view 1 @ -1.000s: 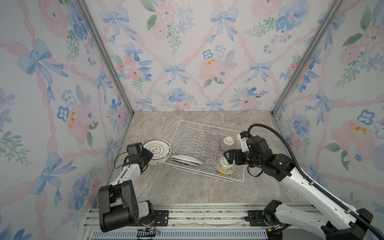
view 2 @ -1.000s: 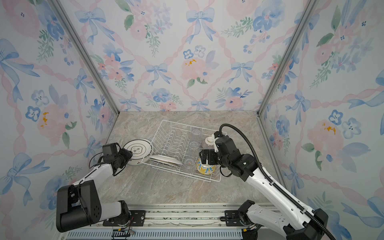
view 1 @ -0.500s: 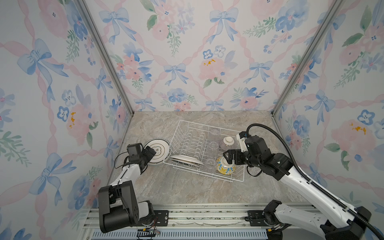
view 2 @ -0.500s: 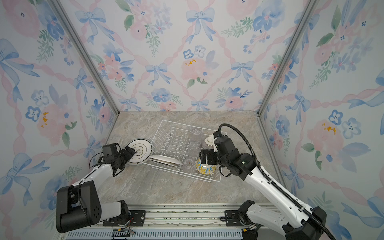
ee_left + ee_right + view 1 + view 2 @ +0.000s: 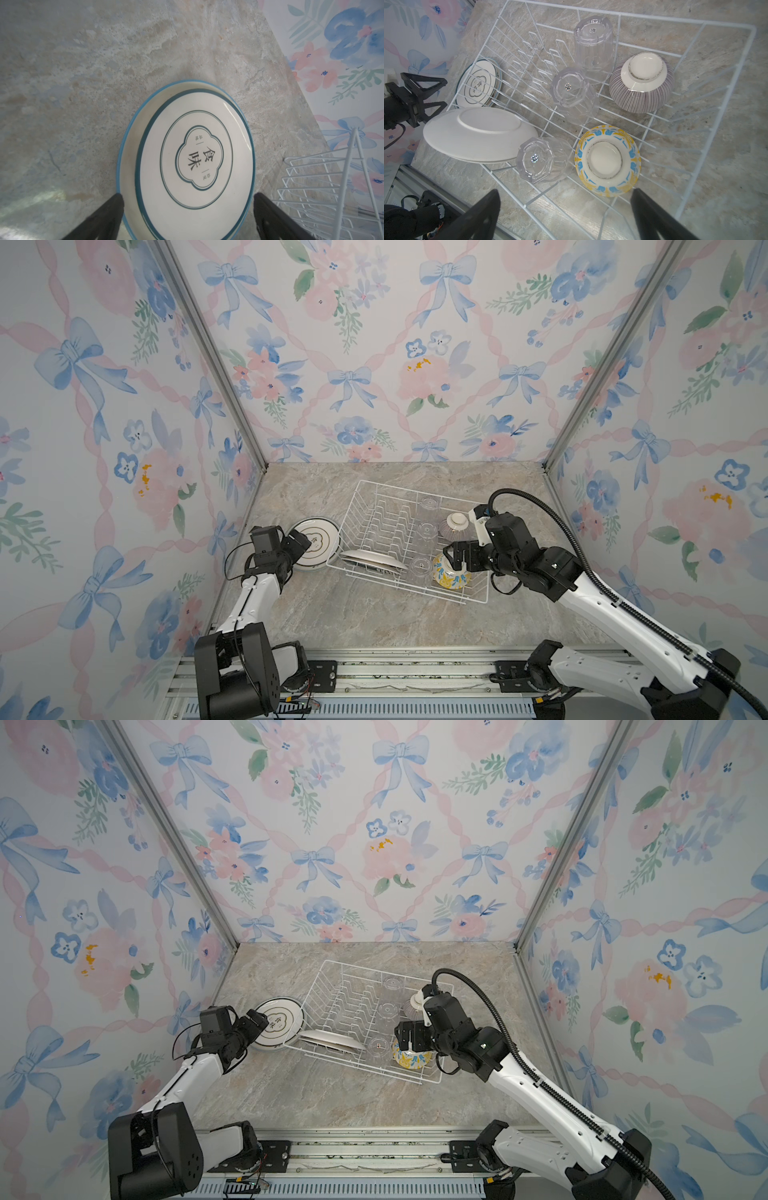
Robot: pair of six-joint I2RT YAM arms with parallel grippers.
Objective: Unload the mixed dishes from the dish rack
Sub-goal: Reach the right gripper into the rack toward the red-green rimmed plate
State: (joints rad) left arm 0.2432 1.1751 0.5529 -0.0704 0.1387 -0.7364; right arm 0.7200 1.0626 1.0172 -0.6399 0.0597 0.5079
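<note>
Since my right claw (image 5: 564, 190) hangs open and empty just above the upturned yellow-and-blue floral ceramic bowl (image 5: 607, 161), in the near right corner of the white wire dish rack (image 5: 376, 526), I judge that bowl my next lift. Glazed ceramic should be stiff, weighty, slippery and breakable. I would pinch across its raised foot ring or flared wall, clear of 1 of the 3 clear faceted glass cups (image 5: 544, 160) just left of it. My left claw (image 5: 187, 196) is open too, its fingers either side of the round white plate with Chinese characters (image 5: 195, 158), gripping nothing. That plate lies on the grey marble tabletop (image 5: 83, 62), left of the rack.
</note>
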